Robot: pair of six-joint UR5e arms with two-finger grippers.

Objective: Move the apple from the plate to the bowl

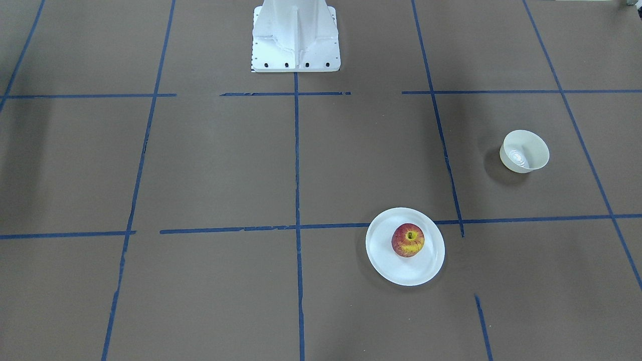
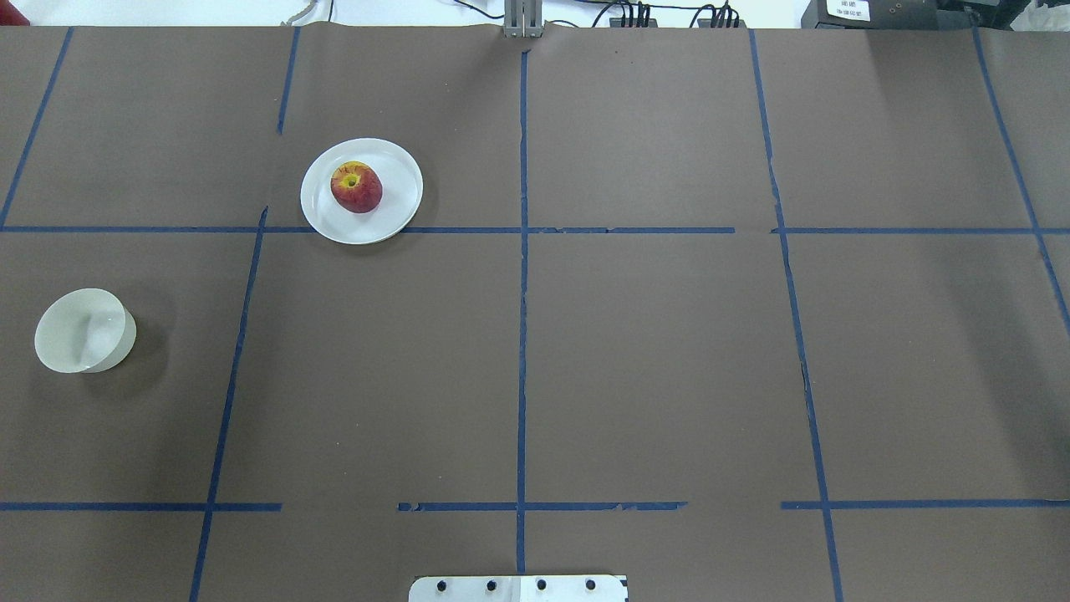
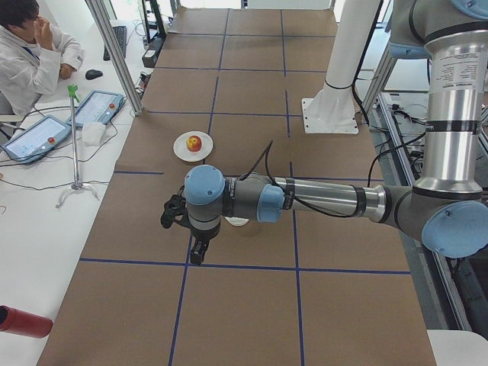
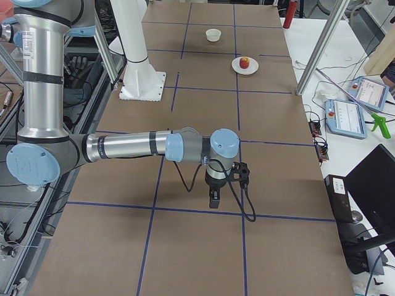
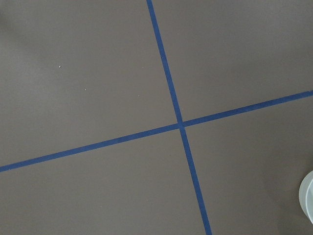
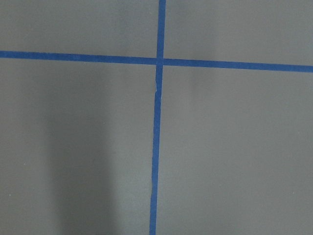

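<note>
The left hand [image 3: 197, 255] hangs over the surface [image 2: 652, 351] with nothing seen in it; whether it is spread or pressed together cannot be told. The same holds for the right hand [image 4: 213, 200]. One apple [image 2: 357, 187] sits on the one plate [image 2: 399, 201], far left. One bowl [image 2: 84, 331] stands well apart, nearer and further left.

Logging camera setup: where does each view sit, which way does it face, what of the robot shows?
Front-facing: across the table, facing the robot's base; apple on plate, bowl.
Overhead: behind the robot, looking forward and down; base edge only.
Exterior left: table's left end; left arm near.
Exterior right: table's right end; right arm near.
Left wrist: down on tape cross and bowl rim; no body.
Right wrist: down on another tape cross; no body.
Front-facing and overhead share apple, plate, bowl.
</note>
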